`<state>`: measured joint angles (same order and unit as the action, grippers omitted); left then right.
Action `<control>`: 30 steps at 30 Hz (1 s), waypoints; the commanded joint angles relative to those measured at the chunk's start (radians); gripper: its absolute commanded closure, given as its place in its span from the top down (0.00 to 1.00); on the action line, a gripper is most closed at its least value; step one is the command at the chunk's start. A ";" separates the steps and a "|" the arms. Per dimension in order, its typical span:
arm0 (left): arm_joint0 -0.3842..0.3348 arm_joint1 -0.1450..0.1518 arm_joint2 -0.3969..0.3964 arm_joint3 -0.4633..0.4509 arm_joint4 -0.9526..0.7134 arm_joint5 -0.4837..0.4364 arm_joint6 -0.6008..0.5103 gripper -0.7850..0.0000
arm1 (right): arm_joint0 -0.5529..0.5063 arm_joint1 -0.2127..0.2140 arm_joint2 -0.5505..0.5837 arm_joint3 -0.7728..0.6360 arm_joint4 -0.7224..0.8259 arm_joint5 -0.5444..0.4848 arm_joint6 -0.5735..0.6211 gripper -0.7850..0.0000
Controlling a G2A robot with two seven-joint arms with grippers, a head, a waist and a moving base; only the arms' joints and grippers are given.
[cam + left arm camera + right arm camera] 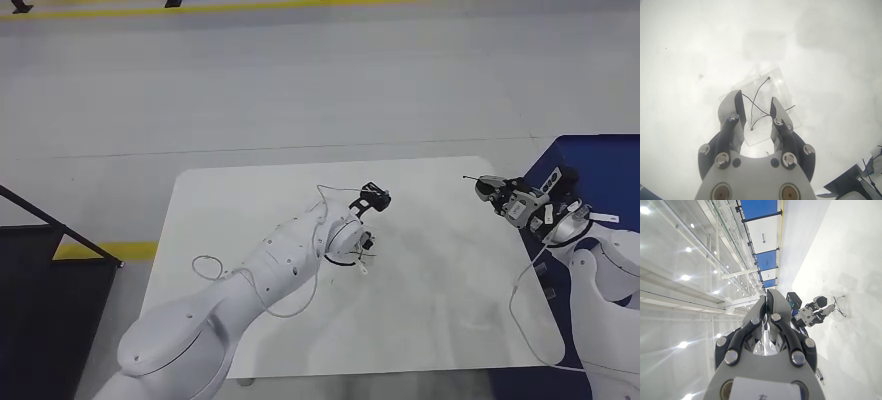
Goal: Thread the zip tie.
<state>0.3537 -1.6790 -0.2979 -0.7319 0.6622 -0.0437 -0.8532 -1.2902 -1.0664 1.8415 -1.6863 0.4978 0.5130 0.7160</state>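
Left arm (250,290): the casing was glossy white with rounded shells, small dark dots ran along the forearm, and a thin white cable (196,264) looped outside it. Right arm (610,290): it had the same white casing, dark fittings at the wrist, and a pale cable (513,300) alongside. Left gripper (755,95): it had light grey finger shells with black pads (739,106), black linkage bars (726,136), silver pins with clip rings (721,158), and a grey palm plate (757,176) that carried two brass-toned round insets. Right gripper (767,294): it had grey fingers, ribbed black pads, black links, dull round pin heads (798,357), and a white label (768,389) at its base.
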 commanded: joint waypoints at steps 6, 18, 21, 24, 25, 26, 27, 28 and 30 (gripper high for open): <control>-0.010 -0.061 0.008 0.116 0.013 -0.022 0.020 0.31 | 0.000 0.000 0.000 0.000 0.000 0.000 0.000 0.00; -0.023 -0.142 -0.002 0.279 0.016 -0.061 0.044 0.27 | 0.000 0.000 0.000 0.000 0.000 0.000 0.000 0.00; -0.026 -0.156 -0.008 0.308 0.011 -0.081 0.046 0.24 | 0.000 0.000 0.000 0.000 0.000 0.000 0.000 0.00; -0.029 -0.171 -0.011 0.333 0.014 -0.091 0.040 0.13 | 0.000 0.000 0.000 0.000 0.000 0.000 0.000 0.00; -0.029 -0.175 -0.012 0.339 0.016 -0.094 0.041 0.09 | 0.000 0.000 0.000 0.000 0.000 0.000 0.000 0.00; -0.030 -0.179 -0.013 0.346 0.017 -0.096 0.042 0.02 | 0.000 0.000 0.000 0.000 0.000 0.000 0.000 0.00; -0.031 -0.183 -0.014 0.352 0.018 -0.096 0.042 0.00 | 0.000 0.000 0.000 0.000 0.000 0.000 0.000 0.00; -0.033 -0.187 -0.014 0.357 0.023 -0.096 0.043 0.00 | 0.000 0.000 0.000 0.000 0.000 0.000 0.000 0.00; -0.037 -0.194 -0.016 0.364 0.028 -0.097 0.044 0.00 | 0.000 0.000 0.000 0.000 0.000 0.000 0.000 0.00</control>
<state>0.3190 -1.8693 -0.3128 -0.3714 0.6876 -0.1403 -0.8096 -1.2902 -1.0664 1.8415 -1.6863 0.4978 0.5130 0.7160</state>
